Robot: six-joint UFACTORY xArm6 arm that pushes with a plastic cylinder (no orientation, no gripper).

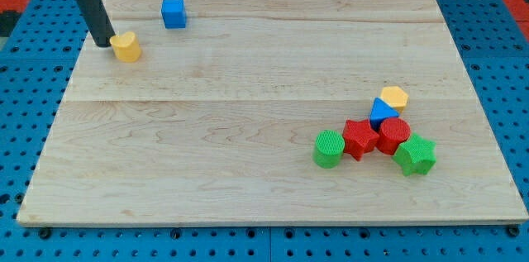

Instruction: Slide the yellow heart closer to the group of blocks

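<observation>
Currently my tip [104,44], a bare rod with nothing to open or close, touches the left side of the yellow heart block [126,47] near the wooden board's [248,113] top-left; pushing steadily rightward-downward should carry it toward the cluster around the red star block [359,138].

One high camera, angled down

It looks from beyond the bench's [248,130] near edge, taking in the whole wooden top and blue pegboard [25,130] around it.
</observation>
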